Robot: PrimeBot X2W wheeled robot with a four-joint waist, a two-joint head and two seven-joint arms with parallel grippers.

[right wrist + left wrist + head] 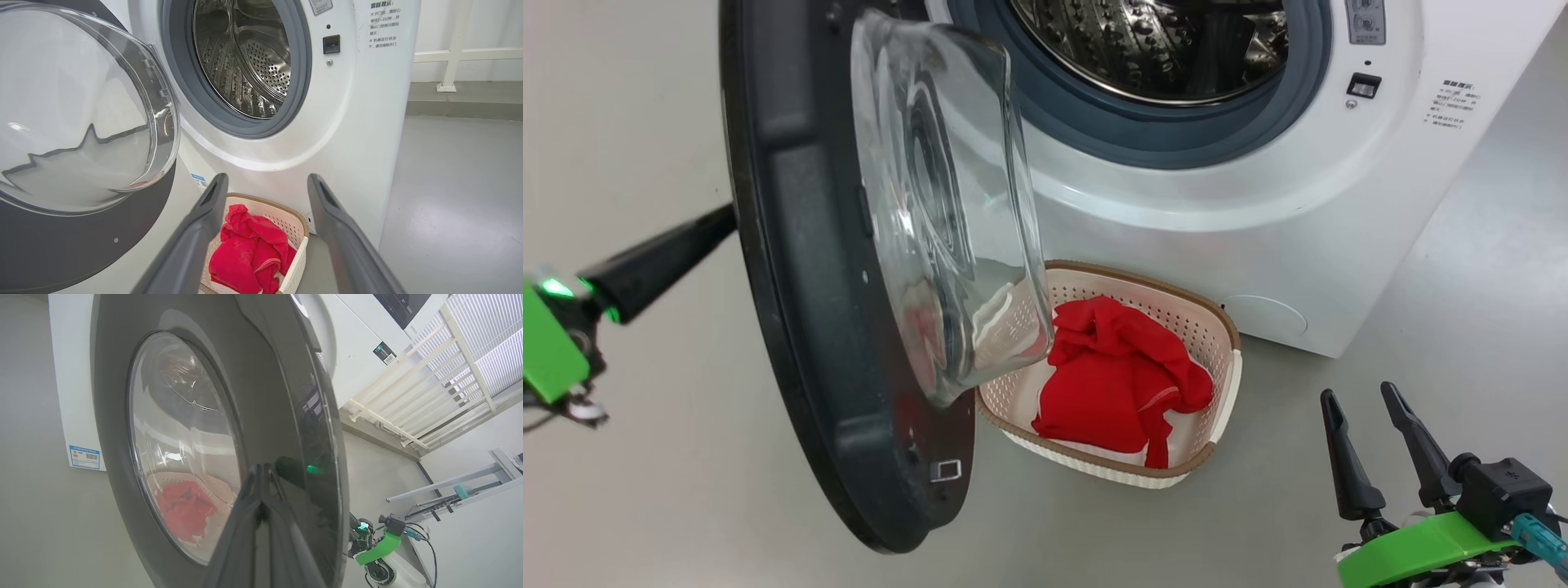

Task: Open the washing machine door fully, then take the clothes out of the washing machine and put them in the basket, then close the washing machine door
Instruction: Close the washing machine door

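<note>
- We are holding the left gripper pinched shut on nothing, its tips seemingly touching the glossy outer face of the washing machine door straight ahead.
- We are holding the right gripper spread wide and empty; the basket is sitting ahead and below it, red clothes inside.
- We are seeing nothing in the steel drum above that gripper, so unloading is looking finished.
- We are judging that only swinging the door closed onto the washing machine is remaining.

smooth grey floor — the white washing machine stands on it at the far side, the cream basket just in front, nearer.
</note>
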